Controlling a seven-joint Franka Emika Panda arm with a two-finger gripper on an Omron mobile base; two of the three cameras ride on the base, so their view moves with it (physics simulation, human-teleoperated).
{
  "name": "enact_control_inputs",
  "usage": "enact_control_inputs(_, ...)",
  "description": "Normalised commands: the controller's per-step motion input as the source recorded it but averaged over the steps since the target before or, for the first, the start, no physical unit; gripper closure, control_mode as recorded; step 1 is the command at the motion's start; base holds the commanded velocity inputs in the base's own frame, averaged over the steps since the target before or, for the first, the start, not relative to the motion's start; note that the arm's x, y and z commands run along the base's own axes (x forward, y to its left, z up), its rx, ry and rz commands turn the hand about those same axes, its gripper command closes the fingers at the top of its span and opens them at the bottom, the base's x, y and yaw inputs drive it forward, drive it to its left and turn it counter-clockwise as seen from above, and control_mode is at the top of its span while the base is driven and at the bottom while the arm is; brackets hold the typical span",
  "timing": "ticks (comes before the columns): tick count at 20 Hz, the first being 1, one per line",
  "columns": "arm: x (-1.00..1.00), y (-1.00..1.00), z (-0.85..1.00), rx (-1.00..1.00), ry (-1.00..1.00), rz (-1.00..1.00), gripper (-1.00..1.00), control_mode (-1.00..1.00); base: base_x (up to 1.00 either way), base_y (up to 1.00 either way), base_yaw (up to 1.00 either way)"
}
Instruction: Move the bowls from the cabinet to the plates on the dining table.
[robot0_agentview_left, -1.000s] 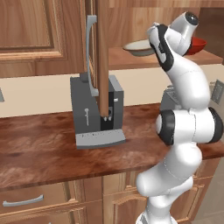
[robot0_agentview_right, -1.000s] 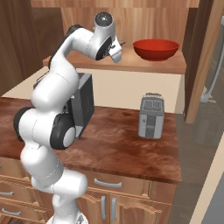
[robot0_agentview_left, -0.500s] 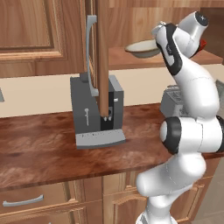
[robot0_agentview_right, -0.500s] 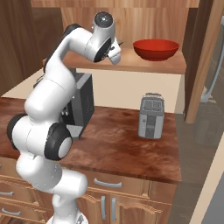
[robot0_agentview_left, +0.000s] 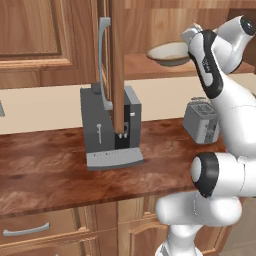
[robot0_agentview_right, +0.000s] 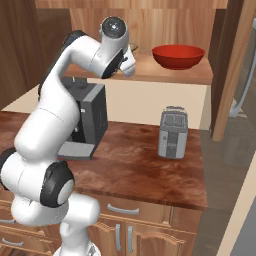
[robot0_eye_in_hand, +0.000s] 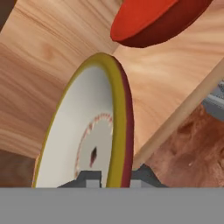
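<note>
Jaws now clenched on rim of cream bowl (robot0_eye_in_hand: 94, 131), lifted slightly off cabinet shelf (robot0_agentview_left: 145, 67) since a second ago. Red bowl (robot0_agentview_right: 178, 55) remains on shelf, right. First transfer begins.

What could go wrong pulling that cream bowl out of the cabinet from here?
1. The gripper is shut on just the rim of the cream bowl, a thin edge pinch, so the bowl might swing or slip as it comes out.
2. The red bowl sits close by on the same shelf; a sideways sweep could knock it.
3. The open cabinet door hangs beside the exit path, above the coffee machine; a wide swing might clip it.
</note>
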Motion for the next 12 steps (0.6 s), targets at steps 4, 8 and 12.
enact_control_inputs(4, -0.78, 0.0, 0.01, 0.01, -0.03, 0.0, 1.0, -1.0, 0.0, 0.0, 0.0)
enact_control_inputs(8, -0.84, 0.0, 0.0, 0.03, 0.0, 0.0, 1.0, -1.0, 0.0, 0.0, 0.0)
enact_control_inputs(12, -0.87, 0.0, 0.0, 0.06, -0.03, 0.0, 1.0, -1.0, 0.0, 0.0, 0.0)
